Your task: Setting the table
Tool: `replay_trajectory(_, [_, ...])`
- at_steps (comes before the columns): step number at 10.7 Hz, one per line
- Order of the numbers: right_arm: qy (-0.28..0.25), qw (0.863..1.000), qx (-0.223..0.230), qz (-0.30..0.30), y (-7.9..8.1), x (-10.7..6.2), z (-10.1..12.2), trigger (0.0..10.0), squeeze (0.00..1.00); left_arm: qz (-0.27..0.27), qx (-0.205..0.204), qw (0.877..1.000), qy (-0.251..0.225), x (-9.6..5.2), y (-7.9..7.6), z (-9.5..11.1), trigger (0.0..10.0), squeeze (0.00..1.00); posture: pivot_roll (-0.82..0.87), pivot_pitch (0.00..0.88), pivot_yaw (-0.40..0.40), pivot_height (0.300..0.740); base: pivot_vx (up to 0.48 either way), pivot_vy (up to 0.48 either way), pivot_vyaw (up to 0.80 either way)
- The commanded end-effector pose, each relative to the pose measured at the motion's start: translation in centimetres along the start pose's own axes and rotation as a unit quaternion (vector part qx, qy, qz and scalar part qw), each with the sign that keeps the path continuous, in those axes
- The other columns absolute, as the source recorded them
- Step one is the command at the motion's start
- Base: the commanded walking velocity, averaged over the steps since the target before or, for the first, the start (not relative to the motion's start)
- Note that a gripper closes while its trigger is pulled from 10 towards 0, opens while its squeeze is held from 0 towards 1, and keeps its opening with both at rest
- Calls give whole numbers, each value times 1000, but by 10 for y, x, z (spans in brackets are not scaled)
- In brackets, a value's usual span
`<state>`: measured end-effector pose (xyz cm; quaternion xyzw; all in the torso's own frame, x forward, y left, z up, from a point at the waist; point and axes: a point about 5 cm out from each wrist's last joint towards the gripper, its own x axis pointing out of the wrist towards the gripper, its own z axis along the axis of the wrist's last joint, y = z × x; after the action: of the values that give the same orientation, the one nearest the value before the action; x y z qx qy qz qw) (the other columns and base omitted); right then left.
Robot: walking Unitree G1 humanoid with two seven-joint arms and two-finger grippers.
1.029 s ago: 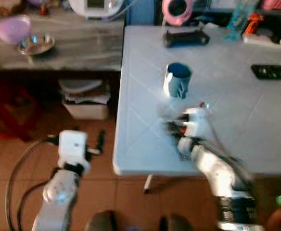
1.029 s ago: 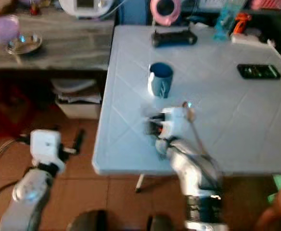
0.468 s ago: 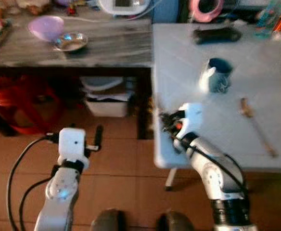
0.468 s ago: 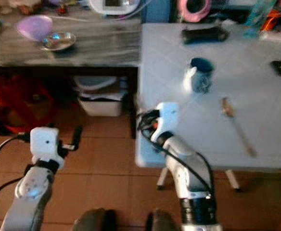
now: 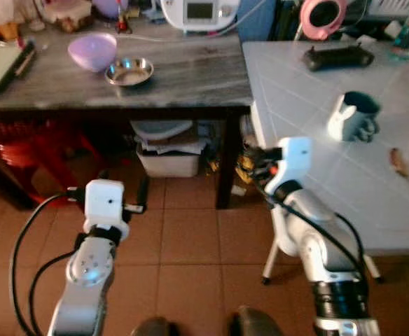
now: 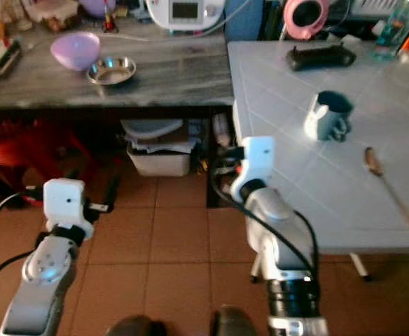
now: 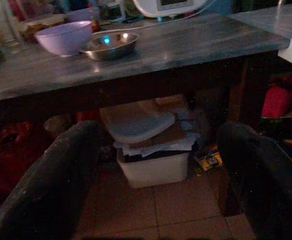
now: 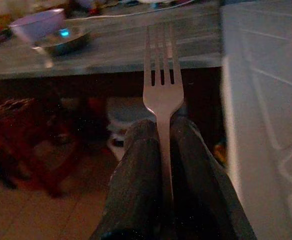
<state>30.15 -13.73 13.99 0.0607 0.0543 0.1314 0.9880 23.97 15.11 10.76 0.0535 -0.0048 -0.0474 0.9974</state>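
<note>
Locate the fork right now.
The fork is pinched in the right claw, tines pointing out, held off the white table's left edge and aimed toward the grey counter.

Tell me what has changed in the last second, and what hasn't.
The camera swung left, so the whole scene shifted right. The right gripper drew back from over the white table to its left edge, above the floor, and holds a fork. The spoon it had been beside now lies alone on the table. The mug stays in place and the left gripper stays open and low.
</note>
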Motion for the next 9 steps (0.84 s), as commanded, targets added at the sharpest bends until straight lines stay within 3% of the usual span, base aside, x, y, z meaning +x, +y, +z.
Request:
replay_trajectory(1, [0,1000,0,-13,-5,-1,-2,0,0,-3,8,1000,-5,0,-2,2,10000,0,-15,69,27,740,371,304,0])
replay_trajectory(6, [-15,1000,-14,-8,-5,-4,-1,0,0,0,8,1000,-4,2,-2,1,10000,0,-20,62,25,740,409,250,0])
replay_trajectory(9, [-21,999,-22,-22,-9,-3,-1,0,0,-10,15,1000,-15,4,-5,3,10000,0,-23,56,26,740,475,0,0])
